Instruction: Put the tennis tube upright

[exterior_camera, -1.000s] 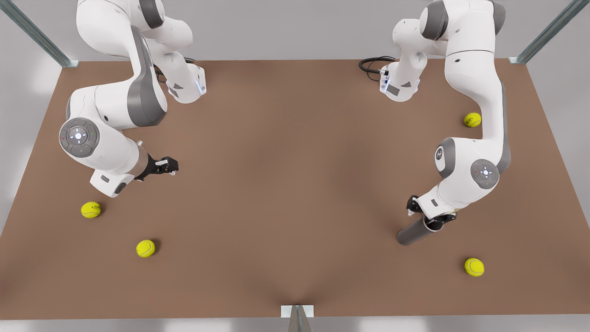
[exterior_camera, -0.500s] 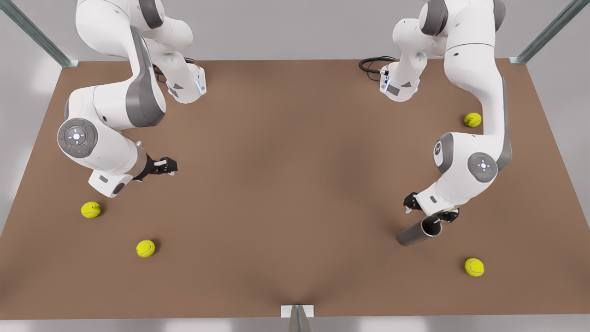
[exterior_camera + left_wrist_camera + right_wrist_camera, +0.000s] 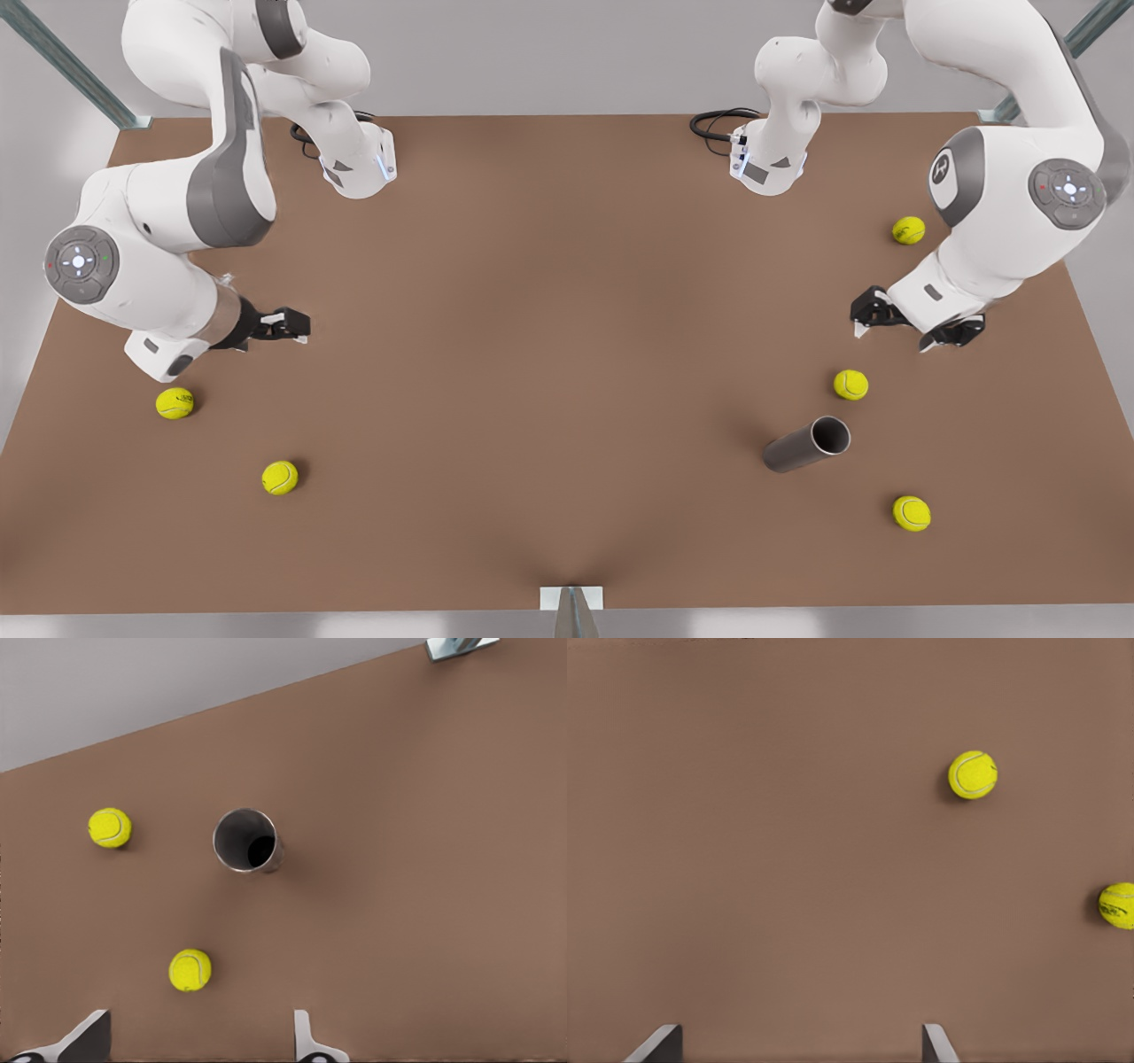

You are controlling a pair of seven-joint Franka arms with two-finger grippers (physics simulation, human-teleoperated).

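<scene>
The tennis tube (image 3: 802, 447) is a dark grey cylinder at the front view's right. It stands free on its closed end with the hollow mouth up. In the left wrist view the tennis tube (image 3: 246, 841) appears almost end-on, its inside dark. My left gripper (image 3: 917, 324) hangs open well above and behind the tube, holding nothing; its fingertips (image 3: 306, 1041) frame bare table. My right gripper (image 3: 282, 326) is open and holding nothing over the table at the front view's left, far from the tube.
Several yellow tennis balls lie on the brown table (image 3: 549, 354): one (image 3: 850, 385) just behind the tube, one (image 3: 912, 513) in front of it, one (image 3: 908, 230) at the back right, two (image 3: 174, 403) (image 3: 280, 477) at the left. Arm bases (image 3: 359, 168) (image 3: 766, 168) stand at the back.
My left gripper let go of the tube's top, opened and rose away toward the back right, uncovering a ball behind the tube. My right arm drew back slightly toward the front view's left.
</scene>
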